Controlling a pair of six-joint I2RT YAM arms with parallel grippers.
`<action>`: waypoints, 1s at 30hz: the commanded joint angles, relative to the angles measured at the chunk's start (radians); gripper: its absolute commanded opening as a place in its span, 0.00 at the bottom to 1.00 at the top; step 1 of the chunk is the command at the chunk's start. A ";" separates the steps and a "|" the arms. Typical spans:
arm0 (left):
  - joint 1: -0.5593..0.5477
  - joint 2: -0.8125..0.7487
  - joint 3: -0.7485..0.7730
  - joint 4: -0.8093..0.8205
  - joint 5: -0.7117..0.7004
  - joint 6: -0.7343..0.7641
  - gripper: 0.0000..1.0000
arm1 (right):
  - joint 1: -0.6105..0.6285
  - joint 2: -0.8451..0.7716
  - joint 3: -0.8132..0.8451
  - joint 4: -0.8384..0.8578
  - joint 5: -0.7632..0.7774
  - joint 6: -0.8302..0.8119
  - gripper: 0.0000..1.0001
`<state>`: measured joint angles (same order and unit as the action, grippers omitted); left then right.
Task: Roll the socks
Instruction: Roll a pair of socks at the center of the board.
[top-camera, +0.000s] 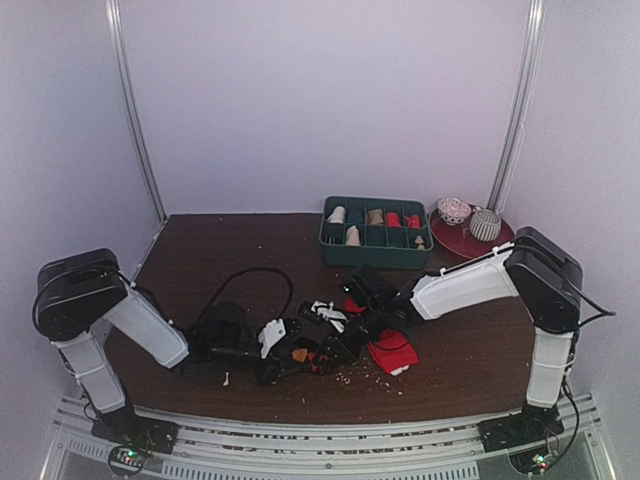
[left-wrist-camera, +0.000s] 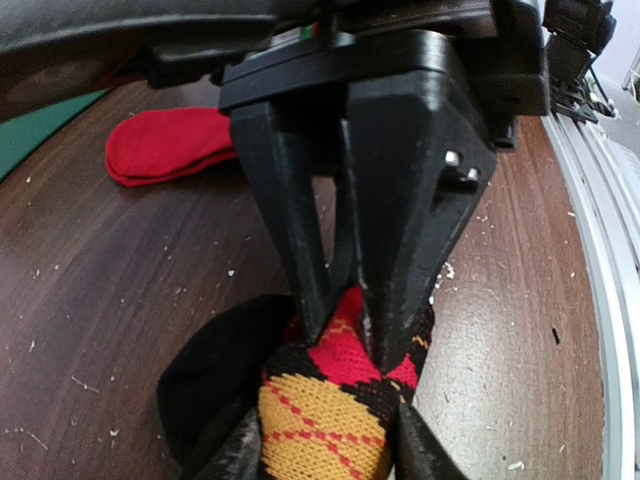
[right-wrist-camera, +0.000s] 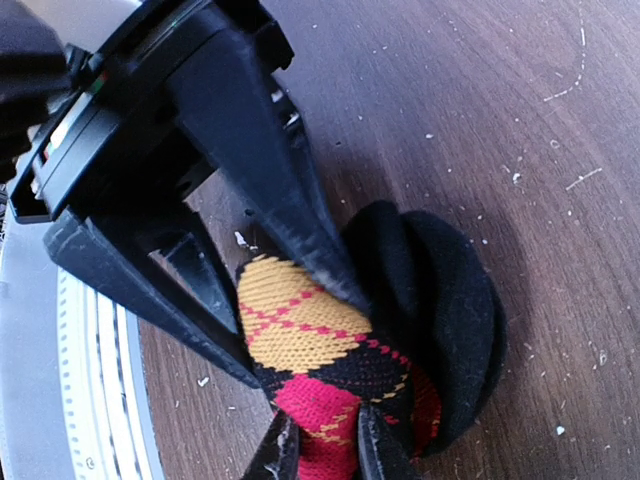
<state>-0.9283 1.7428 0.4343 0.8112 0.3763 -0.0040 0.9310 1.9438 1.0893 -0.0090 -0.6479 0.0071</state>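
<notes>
left claw (right-wrist-camera: 295, 330): clamped on argyle sock (left-wrist-camera: 320, 410), orange end
right claw (left-wrist-camera: 350, 325): pinching same sock's red end, facing left claw, crowding it
argyle sock: bunched on table (left-wrist-camera: 120, 290), near front edge
red sock (left-wrist-camera: 165, 145): flat, apart
compartment tray (top-camera: 375, 262): back, well apart

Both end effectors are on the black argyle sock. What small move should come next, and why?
Probably open the right end effector slightly to regrasp. It and the left end effector pinch the black argyle fabric sock at neighbouring diamonds, fingertips crowded, while its black end bulges loose beside them, not yet tucked.
</notes>
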 joint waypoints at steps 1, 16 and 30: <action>-0.014 0.037 0.027 -0.003 0.051 -0.022 0.26 | 0.012 0.115 -0.074 -0.296 0.076 0.023 0.17; 0.039 0.168 0.116 -0.335 0.058 -0.311 0.00 | 0.012 -0.134 -0.161 -0.026 0.246 -0.016 0.46; 0.071 0.245 0.140 -0.446 0.163 -0.372 0.00 | 0.089 -0.337 -0.385 0.444 0.388 -0.273 0.66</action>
<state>-0.8585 1.8935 0.6224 0.7055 0.5957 -0.3458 1.0092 1.5509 0.6701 0.3740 -0.3119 -0.1829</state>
